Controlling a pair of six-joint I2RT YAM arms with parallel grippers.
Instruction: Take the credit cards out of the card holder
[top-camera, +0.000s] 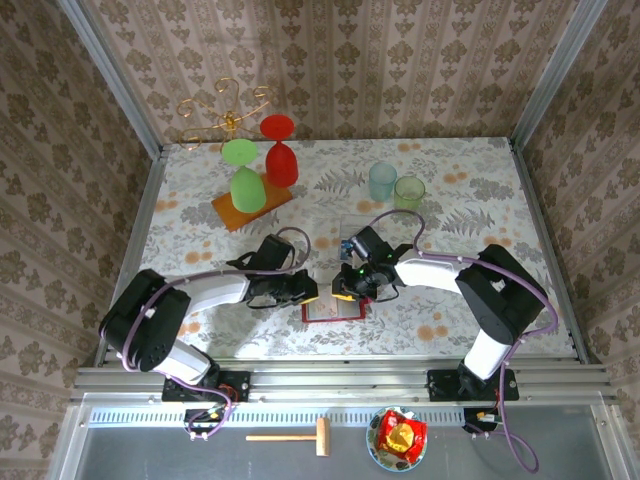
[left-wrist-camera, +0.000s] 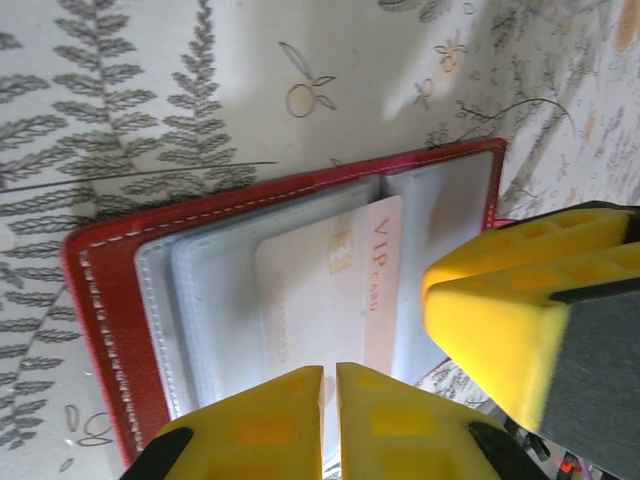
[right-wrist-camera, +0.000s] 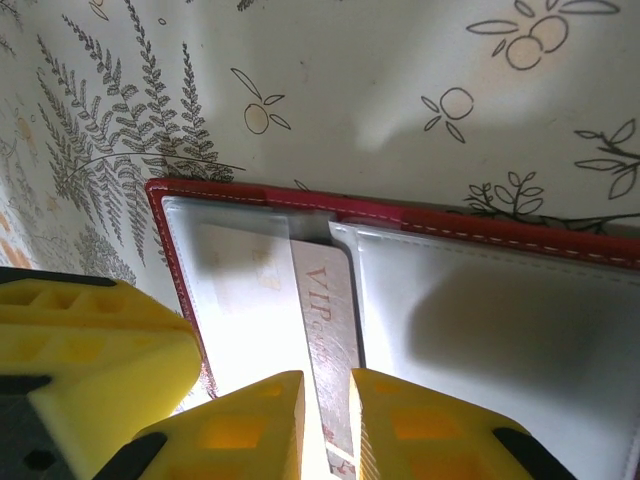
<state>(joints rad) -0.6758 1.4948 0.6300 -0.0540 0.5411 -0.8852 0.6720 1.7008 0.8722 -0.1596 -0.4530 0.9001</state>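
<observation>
Patterned wallpaper on three sides, a floral table (top-camera: 470, 200) below, and all the action is packed at the near edge. The glasses (top-camera: 246, 186) at the back stand well apart from the work.

The red holder (left-wrist-camera: 110, 300) lies open and flat on the cloth, clear pockets facing up, right between the two arms. That placement makes sense: either arm can reach a pocket mouth from its own side.

One pale card (left-wrist-camera: 310, 290) with a chip and "VIP" lettering sits in the pockets. Its lettered edge pokes out past the pocket lip towards the spine, so I'd call it partly drawn, not yet free.

The left claw (left-wrist-camera: 330, 420) slants down with its fingers pressed almost together, only a hairline slit between them, tips at the near end of the card. It looks like a pin to keep the holder from sliding, though whether it nips the card or merely presses I cannot tell.

The right claw (right-wrist-camera: 325, 425) comes in from the opposite side, fingers a narrow gap apart, straddling the "VIP" strip. Whether it really has a bite on that edge I cannot tell either. My read: one claw anchors, the other draws.
</observation>
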